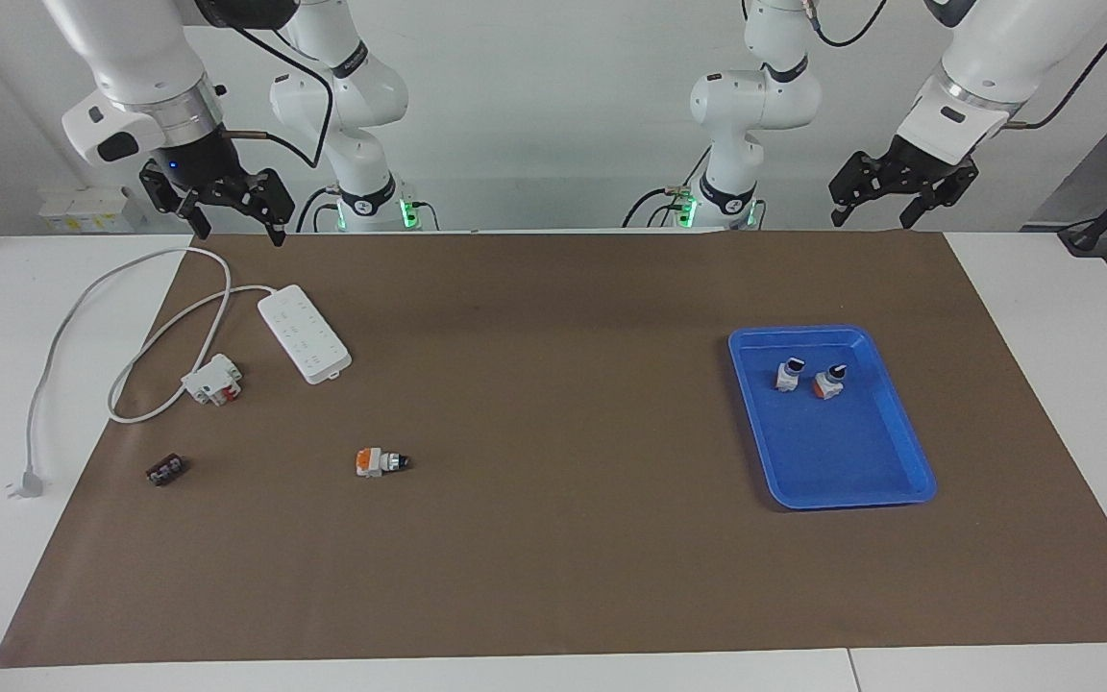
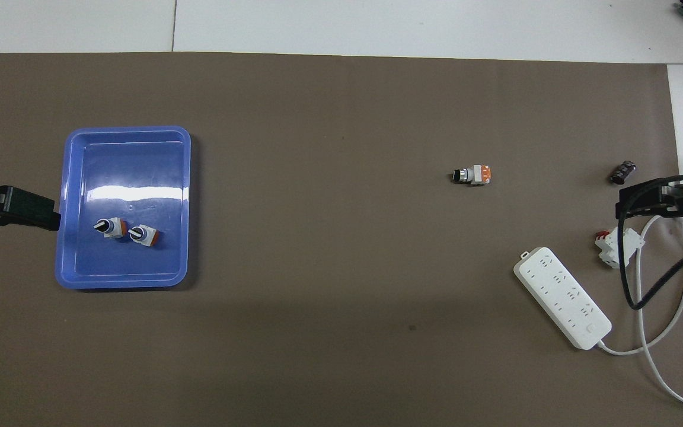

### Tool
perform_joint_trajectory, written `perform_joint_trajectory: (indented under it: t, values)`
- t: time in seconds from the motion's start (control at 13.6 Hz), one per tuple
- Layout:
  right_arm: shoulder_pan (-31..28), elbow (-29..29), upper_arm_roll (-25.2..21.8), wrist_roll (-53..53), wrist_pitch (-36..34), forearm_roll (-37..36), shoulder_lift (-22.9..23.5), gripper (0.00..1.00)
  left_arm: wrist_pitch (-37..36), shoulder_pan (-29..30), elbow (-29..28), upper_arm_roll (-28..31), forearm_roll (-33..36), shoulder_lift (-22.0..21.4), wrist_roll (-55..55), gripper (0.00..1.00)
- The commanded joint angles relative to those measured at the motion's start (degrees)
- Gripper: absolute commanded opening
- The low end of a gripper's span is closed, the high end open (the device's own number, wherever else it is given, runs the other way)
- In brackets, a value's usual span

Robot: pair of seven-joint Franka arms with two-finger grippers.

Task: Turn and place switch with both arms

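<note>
**Ana:** Brown matting covers the table [image 1: 563,577]. How far along does the task look?

**Ben:** Partly done, at a guess. Reading the facing view's mat as a dial, the blue tray [image 1: 909,423] sits at three o'clock, and two switches of the same kind [image 1: 808,378] stand in it side by side, knobs up. The switch [image 1: 381,462] left to handle lies on its side on the bare mat at about eight o'clock, with its black knob pointing toward the tray's end. Nothing touches it.

**Ana:** And the grippers?

**Ben:** Both are up in the air. The right gripper [image 1: 232,207] hangs over the ten o'clock corner, above the white cable, fingers spread and holding nothing. The left gripper [image 1: 899,197] hangs over the two o'clock corner, fingers likewise apart and holding nothing.

**Ana:** So what remains?

**Ben:** Everything for this switch, it seems: the pick-up, the turn to bring it upright, probably a pass between the arms, and the set-down in the tray. The right arm is the closer one. The power strip [image 1: 304,333], the white breaker [image 1: 212,380] and a small black part [image 1: 166,471] lie well apart from the switch, so they should not get in the way.
</note>
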Motion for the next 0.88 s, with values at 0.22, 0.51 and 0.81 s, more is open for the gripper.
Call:
perform_joint_trajectory:
  t: [0.22, 0.51, 0.81]
  values:
    - [-0.42, -0.88, 0.23, -0.36, -0.56, -0.62, -0.99, 1.00, -0.05, 0.35, -1.26, -0.07, -0.38, -1.22, -0.46, 1.00]
    - [-0.25, -3.86, 0.23, 0.86, 6.18, 0.08, -1.96, 1.00, -0.05, 0.35, -1.26, -0.07, -0.38, -1.22, -0.46, 1.00]
    - [-0.16, -10.71, 0.23, 15.67, 19.98, 0.08, -0.82, 1.00, -0.05, 0.35, -1.26, -0.07, -0.38, -1.22, -0.46, 1.00]
